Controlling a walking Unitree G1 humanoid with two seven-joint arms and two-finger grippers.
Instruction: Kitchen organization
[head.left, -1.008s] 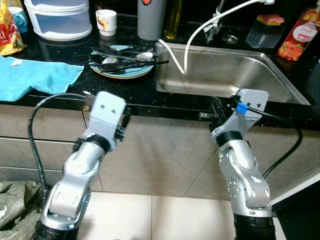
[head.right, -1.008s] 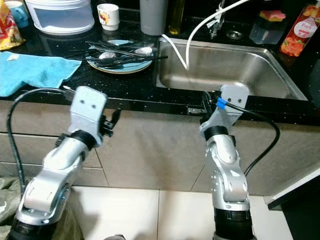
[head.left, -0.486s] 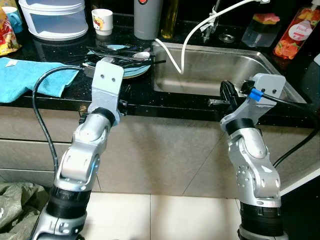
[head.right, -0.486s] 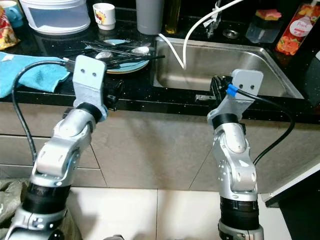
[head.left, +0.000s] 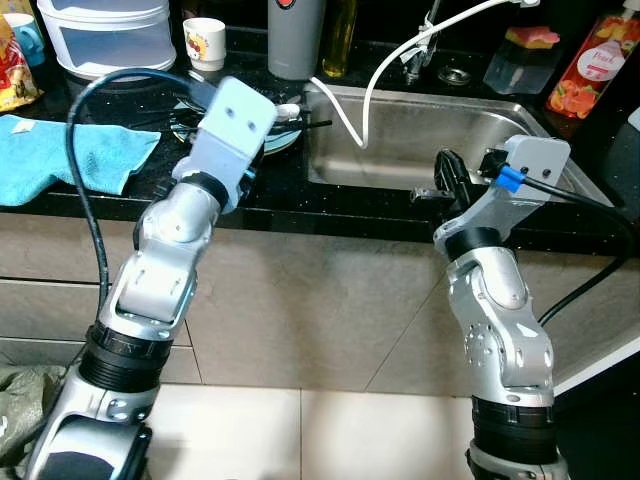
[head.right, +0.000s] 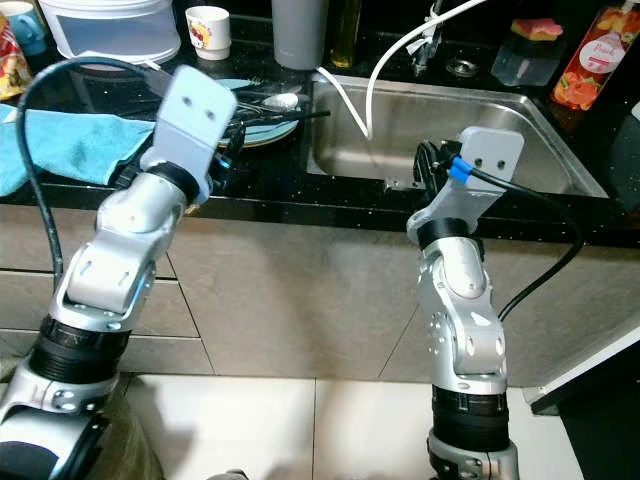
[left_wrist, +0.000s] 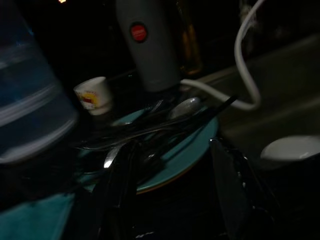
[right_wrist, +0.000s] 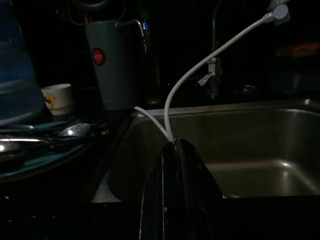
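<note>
Reach step: left hand (left_wrist: 172, 192), fingers spread wide, hovers by the plate (left_wrist: 187, 150) of cutlery (left_wrist: 150, 132) on the worktop (head.left: 290, 195). Right hand (right_wrist: 175, 200) pressed closed near the sink (head.left: 450, 140). Next likely: lower, pinch 1 utensil.

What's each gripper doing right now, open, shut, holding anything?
Left gripper: open, empty, near the teal plate.
Right gripper: shut, empty, at the sink edge.

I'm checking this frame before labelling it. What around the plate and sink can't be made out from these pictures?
- Plate: its near side is hidden by the left arm in both eye views.
- Cutlery on the plate: dark and blurred in the left wrist view; pieces cannot be counted.
- Sink floor: its near part is hidden behind the front rim in the eye views.
- Container: cut off by the top edge.
- Bottle label: too small to read.
</note>
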